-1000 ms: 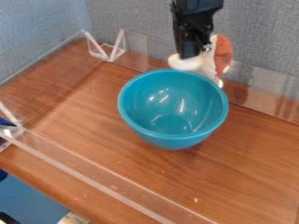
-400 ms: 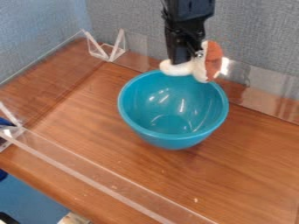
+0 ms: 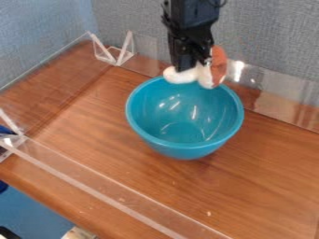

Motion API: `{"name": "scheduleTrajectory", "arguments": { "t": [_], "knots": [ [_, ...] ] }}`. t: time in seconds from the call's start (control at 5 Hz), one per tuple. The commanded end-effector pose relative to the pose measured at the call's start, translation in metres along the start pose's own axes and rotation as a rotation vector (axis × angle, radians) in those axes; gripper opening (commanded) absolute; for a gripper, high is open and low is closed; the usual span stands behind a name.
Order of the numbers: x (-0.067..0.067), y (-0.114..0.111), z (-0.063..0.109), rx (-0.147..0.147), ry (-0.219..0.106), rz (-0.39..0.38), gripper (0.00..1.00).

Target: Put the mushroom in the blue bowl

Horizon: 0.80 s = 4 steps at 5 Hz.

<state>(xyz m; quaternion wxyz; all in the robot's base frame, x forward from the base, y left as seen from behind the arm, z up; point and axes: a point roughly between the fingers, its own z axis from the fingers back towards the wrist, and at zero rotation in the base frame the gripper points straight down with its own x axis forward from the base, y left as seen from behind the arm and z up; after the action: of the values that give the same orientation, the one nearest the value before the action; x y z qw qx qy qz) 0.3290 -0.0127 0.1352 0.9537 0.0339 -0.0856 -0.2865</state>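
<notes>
The blue bowl (image 3: 184,116) sits in the middle of the wooden table, round, glossy and teal. Over its far rim hangs the black gripper (image 3: 189,63), pointing down and shut on the mushroom (image 3: 200,70). The mushroom lies sideways in the grip, its cream stem to the left and its reddish-orange cap to the right. It hangs just above the bowl's far edge, clear of the rim.
The wooden table (image 3: 88,112) is fenced by low clear plastic walls (image 3: 75,173) at the front and back. A clear triangular stand (image 3: 115,49) is at the back left. Grey-blue fabric covers the wall behind.
The gripper has carried the mushroom to the left and slightly down, from beyond the bowl's back right rim to over its far edge. The mushroom has rolled with the wrist.
</notes>
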Motion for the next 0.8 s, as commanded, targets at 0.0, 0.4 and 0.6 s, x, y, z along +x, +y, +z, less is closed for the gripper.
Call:
{"name": "scheduleTrajectory", "arguments": {
  "t": [0.0,0.4,0.6],
  "knots": [
    [0.001,0.003,0.01,0.026,-0.029,-0.004,0.0],
    [-0.006,0.006,0.025,0.031,-0.054,-0.06,0.0],
    [-0.009,0.008,0.033,0.03,-0.067,-0.11,0.0]
  ]
}}
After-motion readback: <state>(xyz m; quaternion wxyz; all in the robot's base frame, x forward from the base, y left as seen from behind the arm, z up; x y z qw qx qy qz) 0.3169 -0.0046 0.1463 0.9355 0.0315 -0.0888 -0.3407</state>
